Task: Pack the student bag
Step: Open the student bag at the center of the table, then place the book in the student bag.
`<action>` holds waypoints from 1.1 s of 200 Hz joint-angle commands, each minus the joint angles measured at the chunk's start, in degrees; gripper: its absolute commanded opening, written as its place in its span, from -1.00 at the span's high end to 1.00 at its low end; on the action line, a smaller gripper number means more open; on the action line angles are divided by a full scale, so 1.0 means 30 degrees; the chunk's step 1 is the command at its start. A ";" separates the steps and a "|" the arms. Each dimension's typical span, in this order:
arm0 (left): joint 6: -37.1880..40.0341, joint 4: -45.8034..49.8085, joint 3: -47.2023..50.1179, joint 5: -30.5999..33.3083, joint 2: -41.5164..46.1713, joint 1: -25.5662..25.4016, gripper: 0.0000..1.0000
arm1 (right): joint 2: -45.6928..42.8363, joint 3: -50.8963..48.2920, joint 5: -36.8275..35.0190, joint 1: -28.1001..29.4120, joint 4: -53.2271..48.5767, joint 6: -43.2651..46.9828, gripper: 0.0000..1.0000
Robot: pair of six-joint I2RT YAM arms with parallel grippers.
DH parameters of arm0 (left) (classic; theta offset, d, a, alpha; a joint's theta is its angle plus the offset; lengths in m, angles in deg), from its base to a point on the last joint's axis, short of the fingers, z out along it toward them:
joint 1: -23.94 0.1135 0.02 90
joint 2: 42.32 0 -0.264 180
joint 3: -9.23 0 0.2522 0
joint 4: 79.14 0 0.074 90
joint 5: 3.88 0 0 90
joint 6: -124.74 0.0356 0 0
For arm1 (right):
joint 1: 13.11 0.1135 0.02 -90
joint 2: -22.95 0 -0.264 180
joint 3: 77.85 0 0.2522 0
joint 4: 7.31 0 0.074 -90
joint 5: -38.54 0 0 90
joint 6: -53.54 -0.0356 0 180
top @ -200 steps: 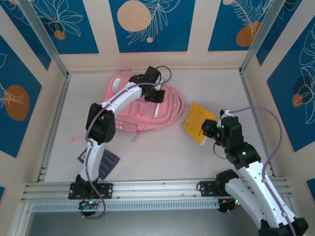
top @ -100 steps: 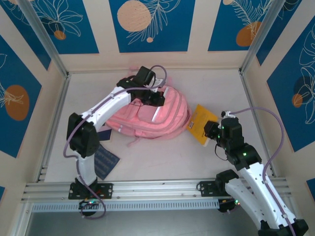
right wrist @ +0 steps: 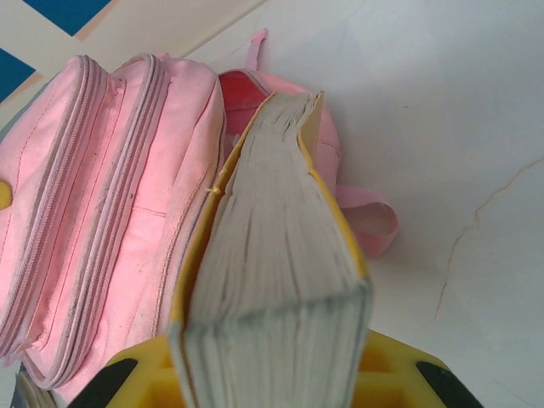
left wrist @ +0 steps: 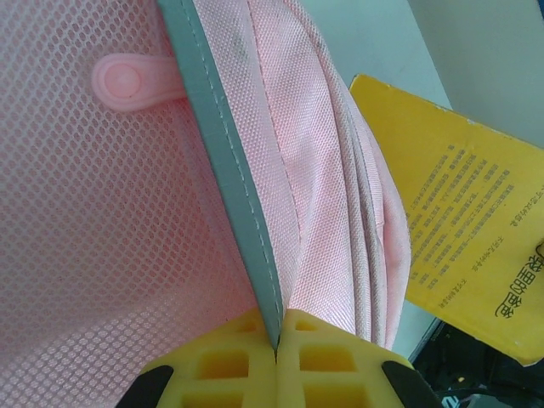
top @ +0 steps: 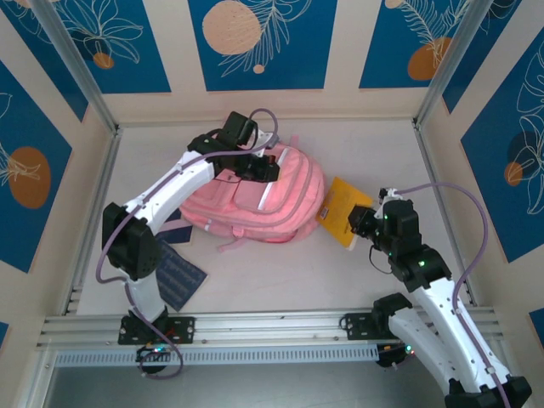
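Swinging the student bag (top: pixel 255 200) round on the bench (top: pixel 280 272), nearer its far edge, the left claw (top: pixel 259 166), pinched shut on its grey trim (left wrist: pixel 229 195), has brought it against the yellow book (top: pixel 344 208) clamped in the right claw (top: pixel 361 223); loading the book looks near.

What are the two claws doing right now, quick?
Left gripper: shut on the student bag, pinching its trim.
Right gripper: shut on the yellow book.

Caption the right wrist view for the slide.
Right gripper clamps a thick yellow-covered book, page edges toward camera, far end at the pink student bag.
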 commanded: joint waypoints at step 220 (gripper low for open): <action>0.2550 0.3837 -0.3189 0.4007 0.0864 -0.3017 -0.11 | 0.0820 -0.2629 0.9418 -0.0966 1.1918 -0.9969 0.91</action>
